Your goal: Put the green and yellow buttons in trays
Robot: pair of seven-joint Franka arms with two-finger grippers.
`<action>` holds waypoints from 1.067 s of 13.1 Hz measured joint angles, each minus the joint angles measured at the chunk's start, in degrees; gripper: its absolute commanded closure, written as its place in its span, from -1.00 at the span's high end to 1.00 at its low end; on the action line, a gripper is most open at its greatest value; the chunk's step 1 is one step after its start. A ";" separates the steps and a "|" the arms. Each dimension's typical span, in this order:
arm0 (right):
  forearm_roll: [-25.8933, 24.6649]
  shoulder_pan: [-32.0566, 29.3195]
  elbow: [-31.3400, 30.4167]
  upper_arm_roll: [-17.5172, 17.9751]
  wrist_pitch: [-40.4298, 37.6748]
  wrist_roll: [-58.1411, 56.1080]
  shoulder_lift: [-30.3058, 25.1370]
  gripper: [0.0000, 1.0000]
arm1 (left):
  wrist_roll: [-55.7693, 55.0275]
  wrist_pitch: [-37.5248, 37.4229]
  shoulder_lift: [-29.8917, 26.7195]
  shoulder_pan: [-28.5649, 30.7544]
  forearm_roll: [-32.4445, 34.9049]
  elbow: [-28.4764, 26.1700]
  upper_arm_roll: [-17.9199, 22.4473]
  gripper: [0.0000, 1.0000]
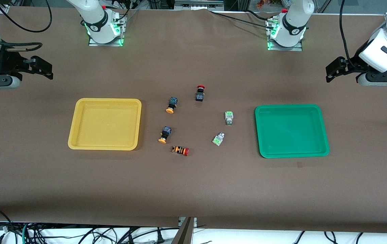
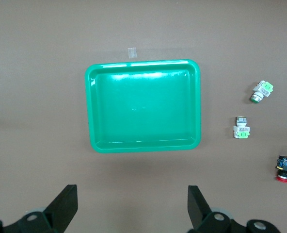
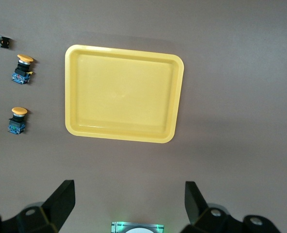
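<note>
Two yellow-capped buttons (image 1: 171, 104) (image 1: 164, 134) lie on the table beside the empty yellow tray (image 1: 104, 124). Two green-faced buttons (image 1: 229, 117) (image 1: 218, 139) lie beside the empty green tray (image 1: 291, 130). My right gripper (image 1: 46, 69) is open and empty, raised at the right arm's end of the table; its wrist view shows the yellow tray (image 3: 121, 94) and both yellow buttons (image 3: 21, 69) (image 3: 16, 120). My left gripper (image 1: 330, 73) is open and empty, raised at the left arm's end; its wrist view shows the green tray (image 2: 143, 107) and both green buttons (image 2: 262, 91) (image 2: 242, 128).
A black switch with a red cap (image 1: 200, 93) lies farther from the front camera than the other buttons. An orange-striped switch with a red cap (image 1: 180, 150) lies nearest to it. Both arm bases stand along the table's back edge.
</note>
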 measured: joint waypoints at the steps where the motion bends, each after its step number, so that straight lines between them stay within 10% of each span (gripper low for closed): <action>1: 0.00 0.00 0.00 0.01 0.00 0.00 0.00 1.00 | 0.00 0.00 0.01 0.00 0.00 0.01 0.00 1.00; 8: -0.16 0.17 -0.19 0.76 0.08 0.04 1.22 1.00 | 0.02 -8.17 1.70 -0.06 -0.01 0.07 -2.44 1.00; 14: 0.49 2.99 -2.67 2.45 8.82 5.14 14.16 1.00 | -2.78 -4.66 15.83 -0.47 -0.02 -0.34 -11.24 1.00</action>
